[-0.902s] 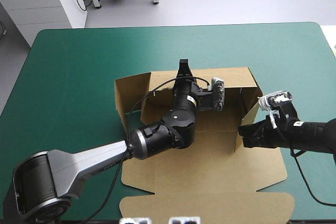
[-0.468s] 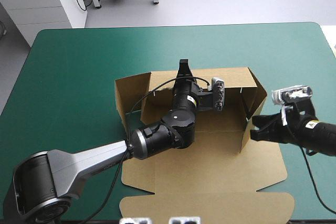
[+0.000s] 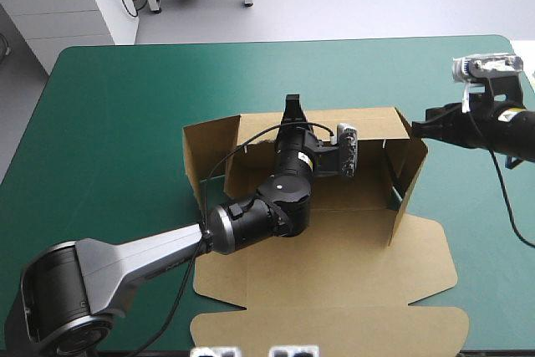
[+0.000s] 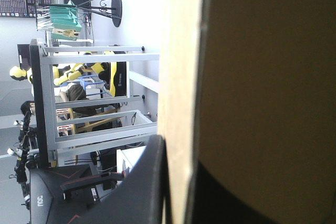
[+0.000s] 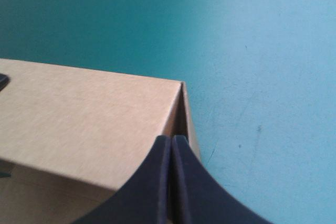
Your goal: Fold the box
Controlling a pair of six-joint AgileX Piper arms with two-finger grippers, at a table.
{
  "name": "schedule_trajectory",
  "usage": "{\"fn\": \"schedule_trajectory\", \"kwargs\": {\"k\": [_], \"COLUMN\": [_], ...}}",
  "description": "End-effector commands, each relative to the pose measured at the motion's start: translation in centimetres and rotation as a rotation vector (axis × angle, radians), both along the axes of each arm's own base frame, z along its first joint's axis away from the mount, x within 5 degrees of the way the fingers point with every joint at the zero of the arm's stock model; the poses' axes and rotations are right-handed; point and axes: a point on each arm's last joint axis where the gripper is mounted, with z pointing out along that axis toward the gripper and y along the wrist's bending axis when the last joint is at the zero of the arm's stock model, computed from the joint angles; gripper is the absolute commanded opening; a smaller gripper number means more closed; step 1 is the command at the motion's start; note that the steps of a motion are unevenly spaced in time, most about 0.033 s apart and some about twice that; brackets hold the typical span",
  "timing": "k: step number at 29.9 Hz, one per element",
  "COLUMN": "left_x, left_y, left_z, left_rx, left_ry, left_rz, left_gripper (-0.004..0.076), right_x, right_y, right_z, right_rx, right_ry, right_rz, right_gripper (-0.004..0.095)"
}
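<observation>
The brown box lies mid-table with its back wall and both side walls raised and its lid flat toward the near edge. My left gripper reaches over the box floor and is shut on the top edge of the back wall. In the left wrist view, the board edge runs between the black fingers. My right gripper is shut and holds nothing. Its tip is at the box's back right corner. The right wrist view shows the gripper pointing at that corner of the brown wall.
The teal-green cover stretches bare around the box, on the far side and on both flanks. The lid's scalloped front flap lies close to the table's near edge. My left arm crosses the box's left front part.
My right gripper has drawn away from the right side wall's front edge and moved toward the far side, to the back right corner. The right wall stays raised. The left arm has not moved.
</observation>
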Motion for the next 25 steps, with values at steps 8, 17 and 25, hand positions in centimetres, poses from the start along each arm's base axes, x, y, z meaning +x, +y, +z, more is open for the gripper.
{"fn": "schedule_trajectory", "kwargs": {"k": [8,17,25], "left_x": [-0.4,-0.3,-0.3], "left_y": [-0.3,-0.3,-0.2], "left_z": [1.5,1.3,1.3], "left_rx": [-0.048,-0.039,-0.033], "left_ry": [-0.031,-0.028,-0.030], "left_rz": [-0.028,-0.016,-0.005], "left_gripper": [-0.0008,-0.0008,-0.0008], "right_x": [6.8,5.1,3.2], "right_y": [-0.7,-0.1,0.8], "right_z": [-4.2,-7.7,-9.0], "right_rx": [0.025,0.042,0.076], "right_ry": [0.126,0.191,0.154], "right_rz": [-0.008,0.067,0.151], "right_gripper": [-0.0014,-0.0014,-0.0014]}}
